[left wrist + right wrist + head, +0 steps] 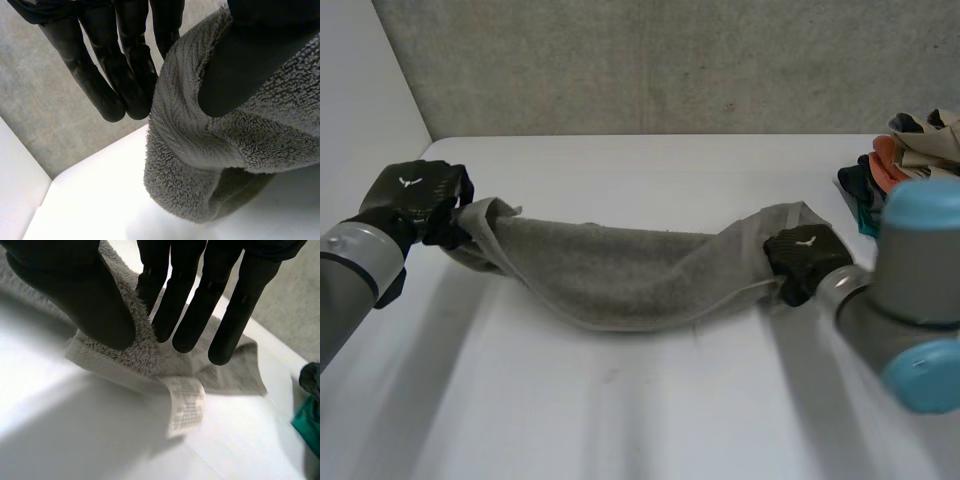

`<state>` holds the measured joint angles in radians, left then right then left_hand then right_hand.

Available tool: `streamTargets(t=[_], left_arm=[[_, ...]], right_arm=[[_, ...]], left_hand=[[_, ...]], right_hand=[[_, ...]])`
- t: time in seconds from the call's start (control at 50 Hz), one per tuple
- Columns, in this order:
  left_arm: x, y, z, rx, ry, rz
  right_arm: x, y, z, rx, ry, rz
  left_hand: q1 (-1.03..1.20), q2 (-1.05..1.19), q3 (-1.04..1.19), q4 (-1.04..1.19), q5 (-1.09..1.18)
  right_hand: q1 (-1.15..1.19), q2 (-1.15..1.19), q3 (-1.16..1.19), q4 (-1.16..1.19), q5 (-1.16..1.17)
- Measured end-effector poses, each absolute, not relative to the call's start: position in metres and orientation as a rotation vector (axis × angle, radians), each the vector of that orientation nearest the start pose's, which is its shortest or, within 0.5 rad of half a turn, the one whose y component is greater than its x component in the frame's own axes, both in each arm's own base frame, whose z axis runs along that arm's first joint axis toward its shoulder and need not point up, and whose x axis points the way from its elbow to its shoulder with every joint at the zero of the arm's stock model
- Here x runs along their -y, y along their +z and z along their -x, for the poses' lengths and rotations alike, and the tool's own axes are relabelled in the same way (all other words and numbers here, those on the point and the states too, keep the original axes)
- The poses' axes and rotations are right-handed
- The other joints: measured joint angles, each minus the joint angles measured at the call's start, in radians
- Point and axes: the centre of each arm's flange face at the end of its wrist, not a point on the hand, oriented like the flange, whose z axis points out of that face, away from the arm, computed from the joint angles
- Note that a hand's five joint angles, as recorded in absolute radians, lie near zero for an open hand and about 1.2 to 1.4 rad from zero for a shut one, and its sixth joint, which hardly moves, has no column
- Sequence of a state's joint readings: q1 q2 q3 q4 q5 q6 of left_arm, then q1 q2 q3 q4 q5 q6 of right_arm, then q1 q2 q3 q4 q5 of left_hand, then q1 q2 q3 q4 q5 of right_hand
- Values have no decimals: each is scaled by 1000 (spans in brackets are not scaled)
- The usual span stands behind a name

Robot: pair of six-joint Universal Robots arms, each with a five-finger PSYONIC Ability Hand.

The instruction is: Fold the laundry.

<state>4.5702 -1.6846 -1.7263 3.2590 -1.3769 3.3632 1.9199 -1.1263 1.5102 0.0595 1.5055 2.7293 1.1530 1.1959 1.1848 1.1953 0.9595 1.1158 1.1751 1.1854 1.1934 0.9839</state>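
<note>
A grey towel (610, 270) hangs stretched between my two hands just above the white table (620, 410), and its middle sags onto the tabletop. My left hand (415, 198) holds the towel's left end. There the thumb (250, 60) presses the bunched towel (200, 150) against the fingers (117, 70). My right hand (805, 255) holds the right end, with the towel's edge (137, 342) pinched between thumb (80, 295) and fingers (185, 310). A white care label (185, 405) dangles from that edge below the fingertips.
A pile of mixed clothes (905, 160) lies at the table's far right, and a teal piece of it (307, 420) lies beside my right hand. A grey wall (670, 60) runs along the table's back edge.
</note>
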Motion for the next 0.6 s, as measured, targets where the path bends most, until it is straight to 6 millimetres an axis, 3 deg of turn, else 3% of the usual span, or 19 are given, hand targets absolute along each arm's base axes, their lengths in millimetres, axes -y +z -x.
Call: streamTargets(t=[0.06, 0.1, 0.22, 0.32, 0.38, 0.4, 0.42, 0.44, 0.52, 0.6], left_arm=[[279, 236, 189, -2408, -2036, -668], [272, 227, 187, -2459, -1915, -727], [267, 199, 187, -2542, -1597, -909], [289, 192, 193, -2487, -1579, -964], [323, 208, 203, -2347, -1761, -922], [337, 221, 208, -2272, -1864, -884], [341, 225, 209, -2248, -1897, -871], [356, 244, 213, -2149, -2030, -812], [385, 310, 219, -1821, -2416, -613], [393, 374, 215, -1466, -2735, -391]], right_arm=[[274, 195, -234, -2474, -1542, 1137], [265, 206, -222, -2516, -1359, 1273], [257, 212, -206, -2553, -960, 1557], [275, 206, -209, -2570, -951, 1668], [300, 214, -223, -2549, -1212, 1695], [312, 223, -229, -2524, -1374, 1678], [315, 226, -231, -2516, -1416, 1671], [330, 243, -239, -2459, -1656, 1616], [360, 304, -252, -2206, -2288, 1350], [369, 371, -253, -1825, -2774, 1030]], left_hand=[[0, 0, 0, 0, 0], [0, 0, 0, 0, 0], [0, 0, 0, 0, 0], [0, 0, 1, 0, 0], [0, 1, 3, 0, 0], [0, 1, 3, 0, 0], [0, 1, 3, 0, 0], [0, 1, 3, 0, 0], [0, 1, 3, 0, 0], [0, 2, 3, 0, 0]], right_hand=[[0, 0, 1, 0, 7], [0, 0, 1, 0, 9], [0, 0, 2, 0, 9], [0, 0, 2, 0, 19], [0, 0, 2, 0, 31], [0, 0, 2, 0, 32], [0, 0, 2, 0, 32], [0, 0, 2, 0, 33], [0, 0, 2, 0, 34], [0, 0, 3, 1, 35]])
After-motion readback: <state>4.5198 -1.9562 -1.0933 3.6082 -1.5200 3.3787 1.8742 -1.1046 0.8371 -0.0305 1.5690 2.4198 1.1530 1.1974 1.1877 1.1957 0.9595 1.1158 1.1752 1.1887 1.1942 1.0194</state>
